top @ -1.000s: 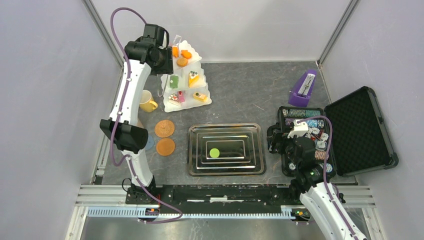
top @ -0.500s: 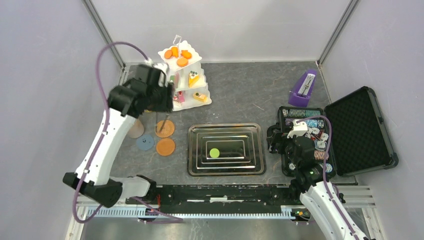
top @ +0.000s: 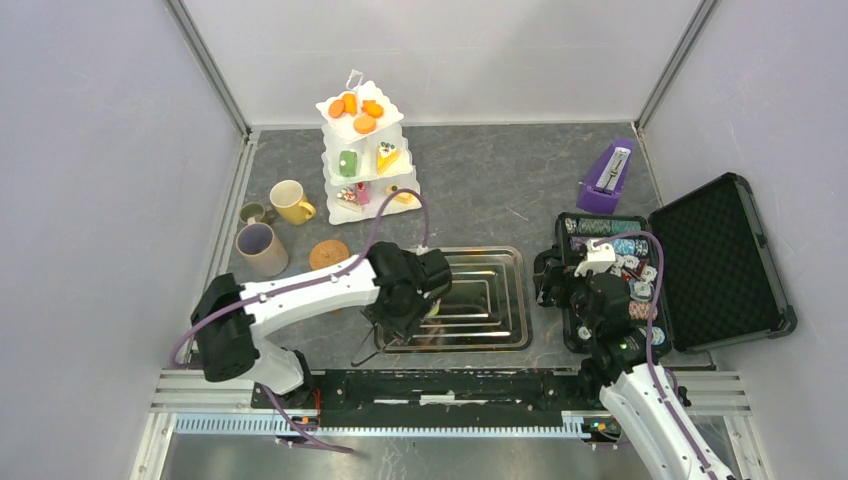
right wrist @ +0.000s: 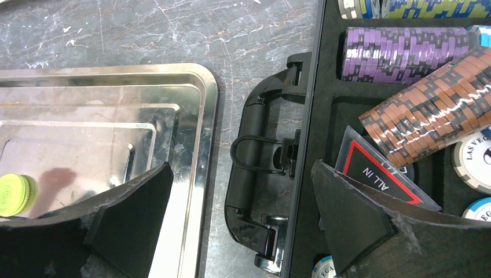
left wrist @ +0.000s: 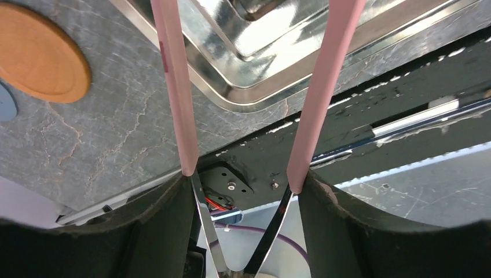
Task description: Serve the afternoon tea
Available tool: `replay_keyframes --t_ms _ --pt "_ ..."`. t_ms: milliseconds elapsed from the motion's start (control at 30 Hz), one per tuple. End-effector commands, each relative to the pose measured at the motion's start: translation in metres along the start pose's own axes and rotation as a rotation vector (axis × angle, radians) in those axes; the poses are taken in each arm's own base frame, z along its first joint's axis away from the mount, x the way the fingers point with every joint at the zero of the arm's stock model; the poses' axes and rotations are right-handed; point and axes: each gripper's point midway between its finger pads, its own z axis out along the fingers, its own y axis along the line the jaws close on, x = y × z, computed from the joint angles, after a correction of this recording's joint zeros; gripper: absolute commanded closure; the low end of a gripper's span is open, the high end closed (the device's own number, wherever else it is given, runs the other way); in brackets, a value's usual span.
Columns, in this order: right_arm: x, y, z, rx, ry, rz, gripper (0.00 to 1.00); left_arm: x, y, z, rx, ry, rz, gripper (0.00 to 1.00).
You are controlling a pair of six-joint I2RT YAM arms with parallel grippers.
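Observation:
The white three-tier stand (top: 365,150) stands at the back left, with orange biscuits (top: 357,108) on top and small cakes (top: 388,157) on the lower tiers. Left of it are the yellow mug (top: 290,202), the beige-lilac mug (top: 260,248) and the small green mug (top: 253,212). My left gripper (top: 410,290) hangs over the steel tray's (top: 500,300) near left corner, partly open around pink-tipped metal tongs (left wrist: 179,116) whose tips run out of the wrist view. A green bottle cap lies in the tray. My right gripper (right wrist: 240,168) is open and empty between the tray and the case.
An orange disc (top: 329,253) lies left of the tray, part under my left arm, and shows again as an orange disc (left wrist: 40,55) in the wrist view. The open black chip case (top: 700,270) sits at the right, the purple metronome (top: 607,178) behind it. A black rail (top: 450,385) runs along the near edge.
My left arm has swung from the stand at the back left down to the tray's near left corner, uncovering the mugs. The right arm has not moved.

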Motion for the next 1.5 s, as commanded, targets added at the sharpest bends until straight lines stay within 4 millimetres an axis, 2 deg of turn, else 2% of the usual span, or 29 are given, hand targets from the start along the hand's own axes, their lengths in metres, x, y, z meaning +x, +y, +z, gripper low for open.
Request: replay_keyframes --t_ms 0,200,467,700,933,1033,1233,1367,1467 --pt "-0.012 0.004 -0.001 -0.018 -0.053 0.005 0.02 0.006 -0.009 0.015 -0.035 0.036 0.004 0.30" --pt "-0.011 0.003 -0.001 -0.016 -0.048 0.005 0.02 0.002 -0.013 0.036 -0.050 0.069 0.060 0.28" --pt "-0.011 0.004 -0.001 -0.019 -0.048 0.004 0.02 -0.002 -0.020 0.049 -0.041 0.084 0.081 0.27" --pt "-0.011 0.004 0.000 -0.022 -0.051 0.004 0.02 0.002 -0.019 0.055 -0.051 0.110 0.086 0.37" --pt "-0.010 0.004 0.000 -0.021 -0.050 0.005 0.02 0.008 -0.017 0.062 -0.068 0.142 0.091 0.40" --pt "-0.010 0.004 0.000 -0.022 -0.049 0.004 0.02 0.005 -0.016 0.060 -0.071 0.130 0.089 0.47" --pt "-0.010 0.004 0.000 -0.021 -0.050 0.004 0.02 -0.018 -0.012 0.039 -0.100 0.033 0.068 0.59" --pt "-0.011 0.004 0.000 -0.021 -0.049 0.004 0.02 -0.043 0.006 0.002 -0.154 -0.080 0.032 0.63" --pt "-0.011 0.004 0.000 -0.020 -0.048 0.004 0.02 -0.066 0.037 -0.036 -0.169 -0.183 -0.039 0.64"
